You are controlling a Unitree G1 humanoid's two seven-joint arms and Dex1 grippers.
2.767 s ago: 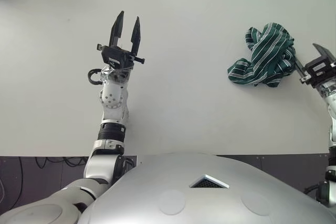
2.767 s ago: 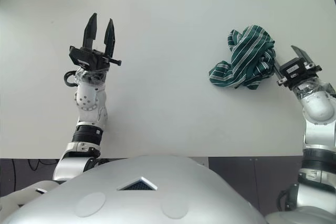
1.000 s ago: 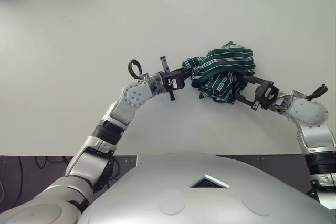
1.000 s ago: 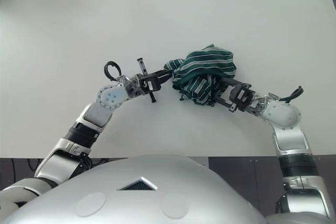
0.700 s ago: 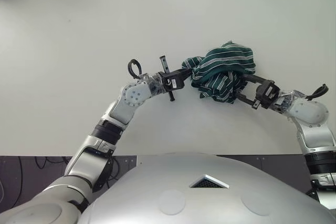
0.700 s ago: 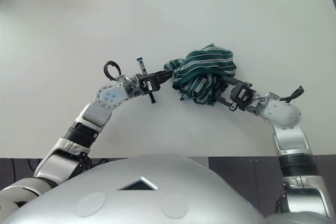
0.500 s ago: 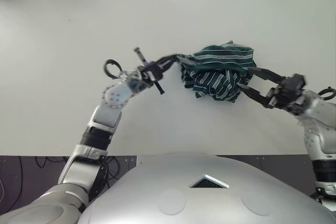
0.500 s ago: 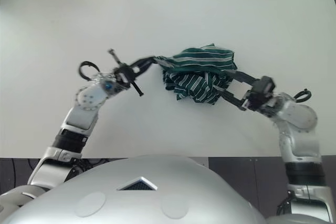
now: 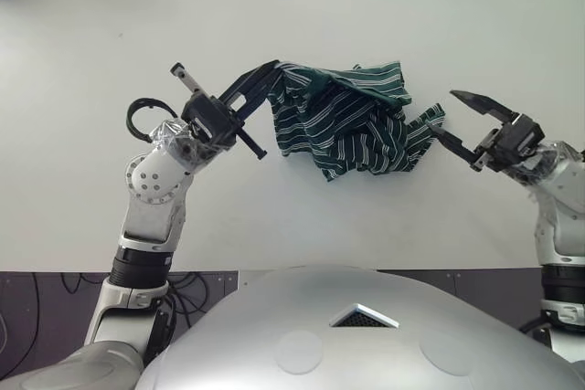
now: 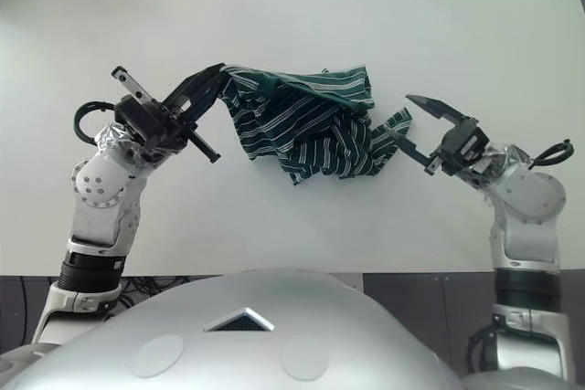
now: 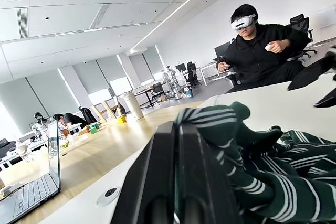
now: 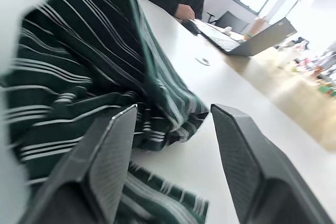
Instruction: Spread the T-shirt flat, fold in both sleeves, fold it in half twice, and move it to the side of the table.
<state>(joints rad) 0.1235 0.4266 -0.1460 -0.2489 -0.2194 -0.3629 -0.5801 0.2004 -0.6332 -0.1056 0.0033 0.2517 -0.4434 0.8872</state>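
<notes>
— How is the shirt (image 9: 352, 121) held?
— One edge is clamped in the left gripper (image 9: 265, 79) and lifted. The rest is seen bunched around the middle of the desk (image 9: 411, 6), well in from its edges.
— And the right gripper (image 9: 441, 112)?
— It is spread wide, and nothing is gripped. A striped end of the shirt is seen just beside it.
— Which way is the cloth laid?
— Its long axis is run from one gripper to the other, left to right. The free end is nearest the right gripper, so a grasp there is judged to be needed before anything can be spread flat.
</notes>
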